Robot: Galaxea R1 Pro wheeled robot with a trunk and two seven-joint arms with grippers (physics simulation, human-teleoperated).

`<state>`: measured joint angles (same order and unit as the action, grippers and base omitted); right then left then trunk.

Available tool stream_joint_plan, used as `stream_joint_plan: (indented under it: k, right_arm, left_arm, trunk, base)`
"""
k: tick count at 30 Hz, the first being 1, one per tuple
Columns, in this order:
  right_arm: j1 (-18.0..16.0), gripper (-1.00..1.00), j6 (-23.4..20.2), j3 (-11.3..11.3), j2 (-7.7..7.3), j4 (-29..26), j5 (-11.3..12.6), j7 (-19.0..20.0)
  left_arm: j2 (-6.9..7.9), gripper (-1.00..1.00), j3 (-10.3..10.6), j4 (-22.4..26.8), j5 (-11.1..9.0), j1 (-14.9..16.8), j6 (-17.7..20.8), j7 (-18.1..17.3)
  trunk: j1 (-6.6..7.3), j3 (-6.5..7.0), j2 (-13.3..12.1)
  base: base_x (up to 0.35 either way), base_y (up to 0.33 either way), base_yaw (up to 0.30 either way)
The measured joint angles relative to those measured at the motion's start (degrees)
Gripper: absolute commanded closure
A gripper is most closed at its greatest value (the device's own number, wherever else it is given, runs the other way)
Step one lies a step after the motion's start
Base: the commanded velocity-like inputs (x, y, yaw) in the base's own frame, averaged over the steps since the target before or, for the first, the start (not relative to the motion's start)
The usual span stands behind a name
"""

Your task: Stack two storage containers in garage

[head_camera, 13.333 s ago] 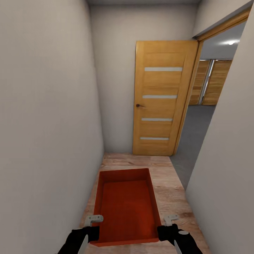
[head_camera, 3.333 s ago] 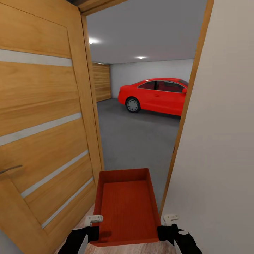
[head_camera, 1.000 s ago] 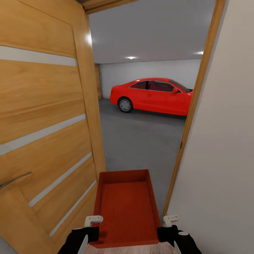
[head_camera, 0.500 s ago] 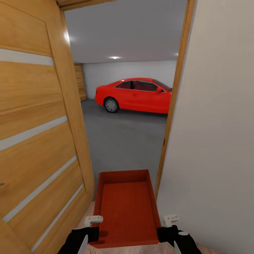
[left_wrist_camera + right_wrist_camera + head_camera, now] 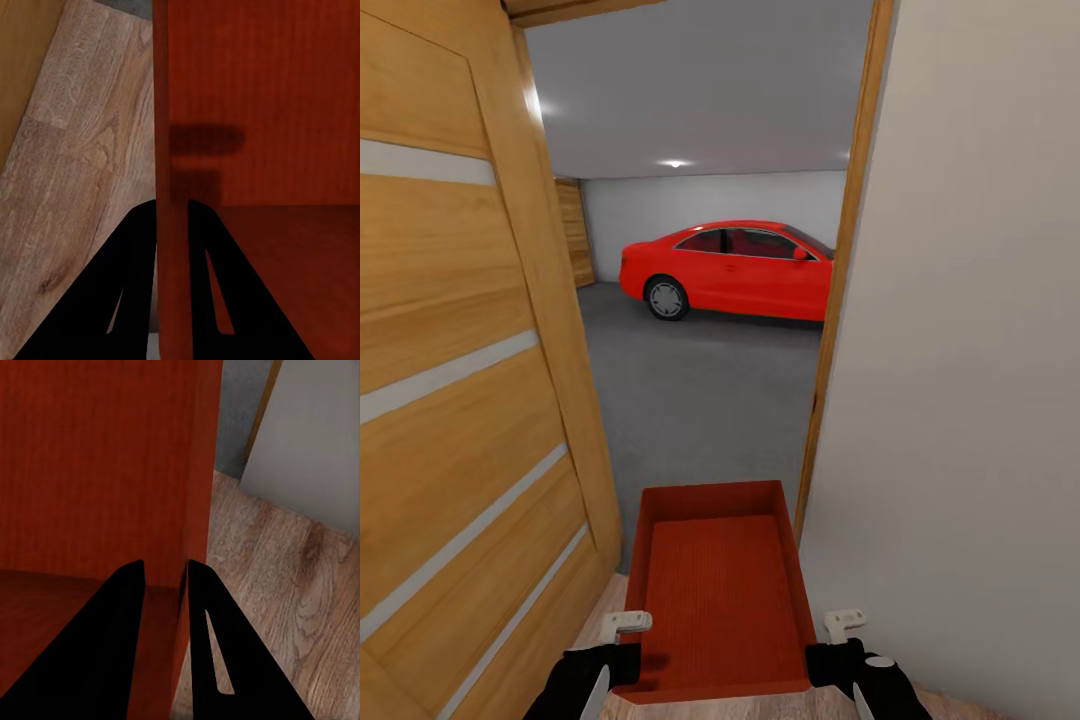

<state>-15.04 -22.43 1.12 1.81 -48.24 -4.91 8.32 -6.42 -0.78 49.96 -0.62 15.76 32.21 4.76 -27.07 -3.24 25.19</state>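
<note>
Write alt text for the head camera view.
Both pincers, left and right, hold a red-orange storage container by its side walls at an open wooden door. Beyond lies a grey garage floor and a red car.

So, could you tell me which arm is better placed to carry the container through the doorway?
Neither alone: the left gripper and right gripper each pinch a side wall of the container, so both should carry it.

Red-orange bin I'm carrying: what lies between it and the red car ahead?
In the head view, bare dark grey concrete floor separates the red-orange rectangular bin from the red car.
</note>
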Motion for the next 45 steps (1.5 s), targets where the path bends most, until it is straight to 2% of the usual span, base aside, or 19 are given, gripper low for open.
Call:
stream_joint_plan:
  k: [14, 34, 45]
  right_arm:
    - [0.0, 1.0, 0.0, 0.0, 0.01, 0.0, -0.1, 0.0]
    - [0.0, 1.0, 0.0, 0.0, 0.0, 0.0, 0.0, 0.0]
    - [0.0, 1.0, 0.0, 0.0, 0.0, 0.0, -0.1, 0.0]
  left_arm:
    - [0.0, 1.0, 0.0, 0.0, 0.0, 0.0, 0.0, 0.0]
    - [0.0, 1.0, 0.0, 0.0, 0.0, 0.0, 0.0, 0.0]
    - [0.0, 1.0, 0.0, 0.0, 0.0, 0.0, 0.0, 0.0]
  trunk:
    - [0.0, 0.0, 0.0]
    - [0.02, 0.0, 0.0]
    - [0.0, 0.0, 0.0]
  base:
    - [0.004, 0.004, 0.0]
    - [0.179, 0.215, 0.0]
    - [0.023, 0.023, 0.0]
